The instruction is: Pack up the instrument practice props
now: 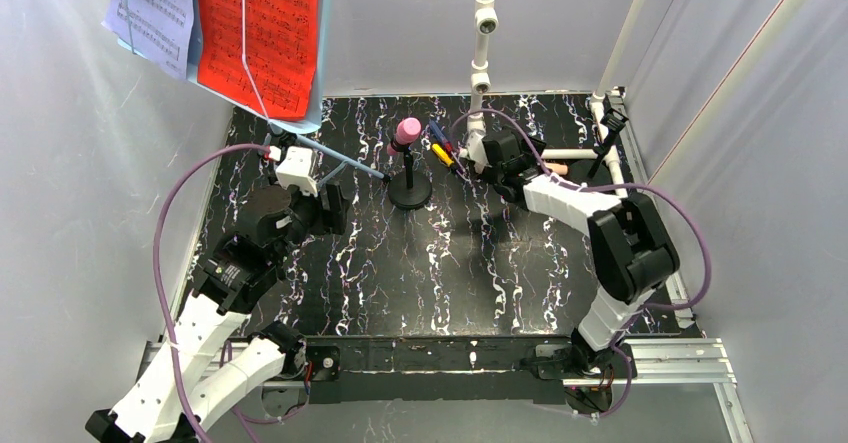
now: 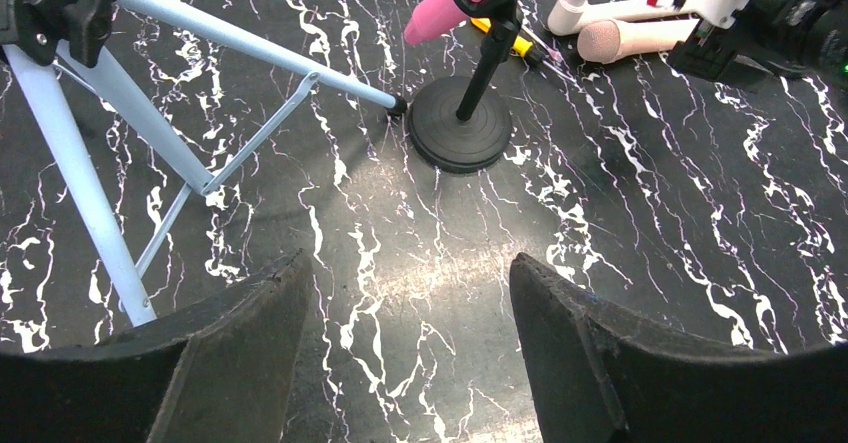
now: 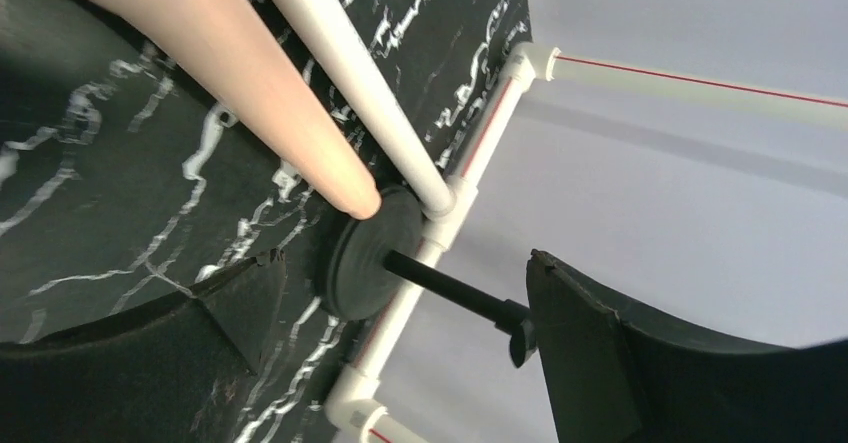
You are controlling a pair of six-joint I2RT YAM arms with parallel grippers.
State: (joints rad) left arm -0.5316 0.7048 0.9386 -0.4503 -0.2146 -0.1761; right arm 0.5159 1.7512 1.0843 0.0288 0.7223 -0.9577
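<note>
While the right hand [image 3: 402, 263] hovers wide open, the beige microphone [image 3: 230, 68] lies just ahead on the worktop [image 3: 80, 213], its length pointing at the black holder [image 3: 362, 253].

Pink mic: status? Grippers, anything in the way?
Left gripper open, empty. Right gripper open, near beige mic. Pink mic clipped in holder. Tripod foot beside holder base.

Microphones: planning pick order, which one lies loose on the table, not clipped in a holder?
The beige microphone, lying flat; the pink microphone sits clipped in its black round-based holder.
</note>
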